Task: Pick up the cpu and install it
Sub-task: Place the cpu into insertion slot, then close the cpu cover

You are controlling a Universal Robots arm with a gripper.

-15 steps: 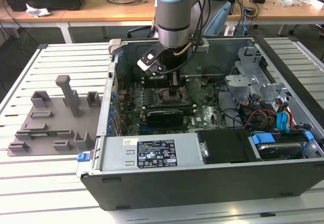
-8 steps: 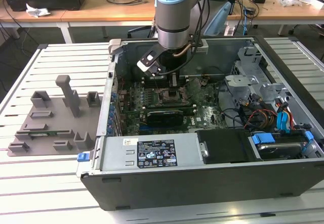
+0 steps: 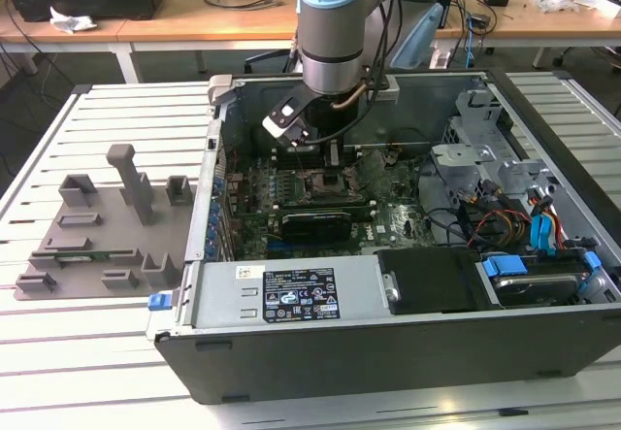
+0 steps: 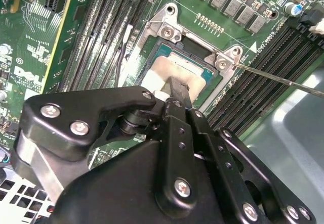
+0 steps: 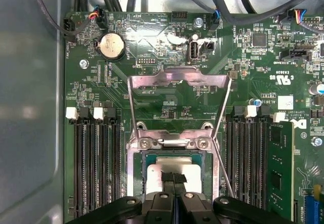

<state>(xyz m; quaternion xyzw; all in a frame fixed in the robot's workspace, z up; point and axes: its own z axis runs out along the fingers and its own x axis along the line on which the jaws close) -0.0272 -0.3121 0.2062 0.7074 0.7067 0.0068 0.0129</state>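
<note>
- One tool (image 5: 173,177) is down inside the open computer case (image 3: 408,377), which lies on the slatted table (image 3: 97,372). Its fingers are clenched together with no gap showing, and nothing is seen pinched between them.
- Location of the cpu (image 5: 154,176): flat inside the socket frame (image 5: 135,176) on the motherboard, in the far part of the case toward the exterior view's left, between two banks of memory slots (image 5: 96,163). The tool's tips stand over the middle of its silver top. Whether they press on it or hover just clear cannot be told.
- Load plate (image 5: 177,77) is swung open, away from the chip. The thin lever (image 5: 223,171) is unlatched and slants just beside the socket frame. Judgement: the chip is placed but not yet clamped.
- Risk: the side of the chip under the tool is hidden, so full seating is unconfirmed. If it sits skewed, downward force from the tips would likely bend the socket contacts.
- Risk: with nothing holding the chip, a sideways move while the tips touch it would likely drag it out of its pocket.
- Risk: the lever runs close to the tool's linkage, so a careless move could snag it or the raised plate.
- Grey fixture blocks (image 3: 107,226) stand well apart at the exterior view's left and pose no hazard.
</note>
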